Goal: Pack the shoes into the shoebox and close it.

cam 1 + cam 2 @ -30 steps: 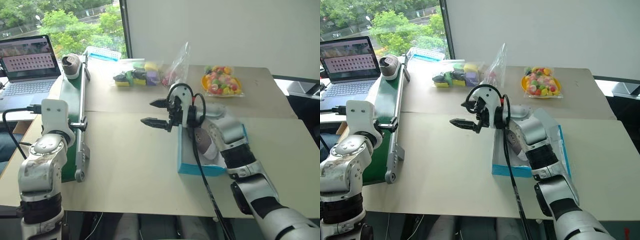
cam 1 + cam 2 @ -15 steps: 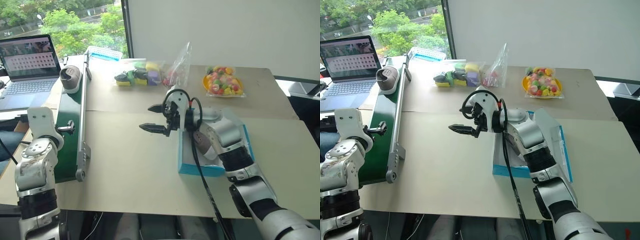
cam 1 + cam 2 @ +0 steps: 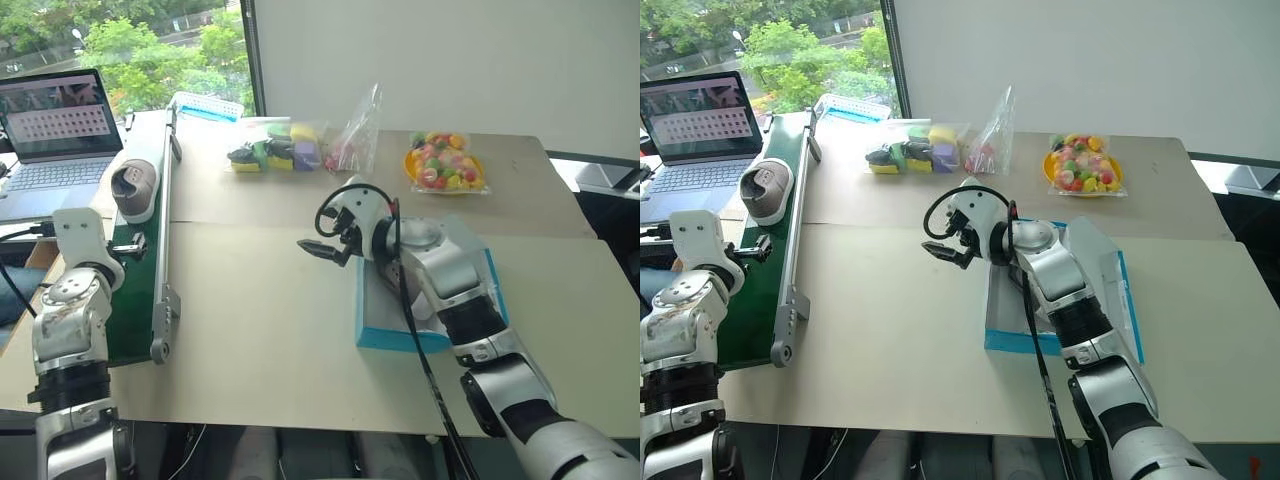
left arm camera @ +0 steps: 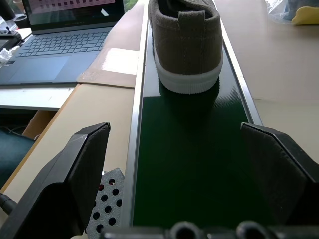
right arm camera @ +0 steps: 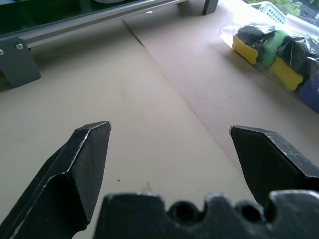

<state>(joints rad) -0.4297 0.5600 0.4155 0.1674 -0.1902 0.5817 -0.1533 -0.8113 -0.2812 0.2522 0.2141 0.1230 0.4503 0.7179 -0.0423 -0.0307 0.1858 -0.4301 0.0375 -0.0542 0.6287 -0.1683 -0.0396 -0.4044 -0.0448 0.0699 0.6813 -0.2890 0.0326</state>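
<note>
Beige tabletop by a window: left gripper [image 4: 189,149] gapes empty behind a grey shoe [image 4: 187,42] on the green conveyor [image 3: 140,260]; right gripper [image 3: 325,246] splayed, empty, beside the shoebox [image 3: 400,335]. Risk: mistimed closing nudges the shoe away.

soft, even daylight enters from the window [image 3: 130,40] at the surface's [image 3: 260,330] far left corner; shadows are faint, no glare, head views sharp.
</note>
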